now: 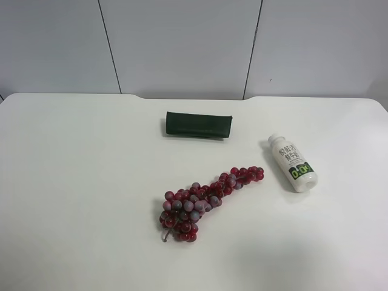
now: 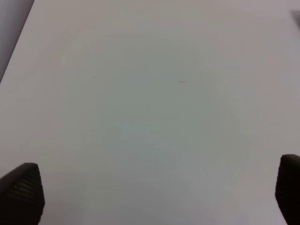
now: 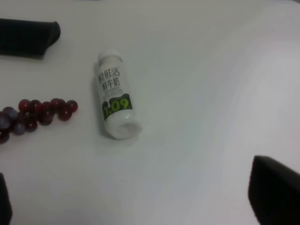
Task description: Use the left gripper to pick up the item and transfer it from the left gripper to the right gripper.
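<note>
The item, a small white bottle (image 1: 293, 162) with dark characters and a green-black band, lies on its side on the white table (image 1: 73, 182), at the exterior high view's right. It also shows in the right wrist view (image 3: 115, 101), some way ahead of my right gripper (image 3: 140, 201), whose fingertips (image 3: 274, 192) stand wide apart and empty. My left gripper (image 2: 154, 197) is open and empty over bare table; only its fingertips (image 2: 21, 192) show. Neither arm appears in the exterior high view.
A red grape bunch (image 1: 203, 197) lies mid-table, its tip close to the bottle, also in the right wrist view (image 3: 40, 112). A dark green pouch (image 1: 198, 124) lies behind it, also in the right wrist view (image 3: 28, 37). A grey panelled wall stands behind the table.
</note>
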`<act>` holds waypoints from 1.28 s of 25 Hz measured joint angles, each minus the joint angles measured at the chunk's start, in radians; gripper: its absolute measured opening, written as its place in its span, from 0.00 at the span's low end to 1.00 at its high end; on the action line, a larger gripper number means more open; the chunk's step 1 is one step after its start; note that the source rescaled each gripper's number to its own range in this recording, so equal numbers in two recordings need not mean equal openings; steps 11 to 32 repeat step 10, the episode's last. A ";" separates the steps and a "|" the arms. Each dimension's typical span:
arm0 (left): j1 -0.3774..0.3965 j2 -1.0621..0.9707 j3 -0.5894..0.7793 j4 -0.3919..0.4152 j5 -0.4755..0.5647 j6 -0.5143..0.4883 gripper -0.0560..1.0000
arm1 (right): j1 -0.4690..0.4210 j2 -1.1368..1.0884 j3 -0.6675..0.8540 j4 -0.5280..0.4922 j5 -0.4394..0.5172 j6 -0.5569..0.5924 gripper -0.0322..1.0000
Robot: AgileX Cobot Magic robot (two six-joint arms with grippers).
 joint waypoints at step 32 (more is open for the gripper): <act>0.000 0.000 0.000 0.000 -0.001 0.000 1.00 | 0.000 0.000 0.000 0.000 0.000 0.000 1.00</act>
